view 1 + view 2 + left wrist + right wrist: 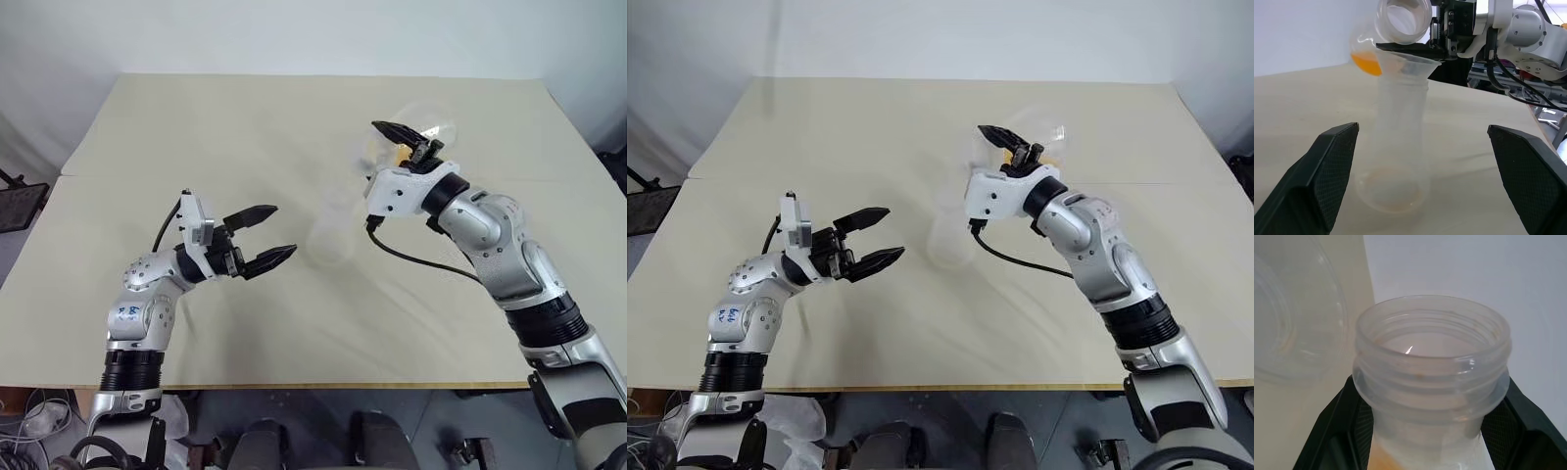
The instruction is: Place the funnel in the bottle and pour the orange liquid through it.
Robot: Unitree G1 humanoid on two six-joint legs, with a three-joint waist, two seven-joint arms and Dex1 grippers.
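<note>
The clear bottle (pixel 1398 161) stands upright mid-table with the transparent funnel (pixel 1411 62) seated in its neck. My right gripper (pixel 409 143) is shut on a clear jar (pixel 1403 19) with a threaded mouth. It holds the jar tilted, with the mouth just above the funnel's rim. The orange liquid (pixel 1366 62) pools in the jar's lower side, and a faint orange tint shows at the bottle's bottom. My left gripper (pixel 266 236) is open, level with the bottle's base (pixel 328 245) and a little short of it, with nothing between its fingers.
The pale table (pixel 245 127) stretches wide behind and beside the bottle, and its front edge (pixel 294 385) runs close to me. A black cable (pixel 416 258) hangs from my right wrist just above the tabletop.
</note>
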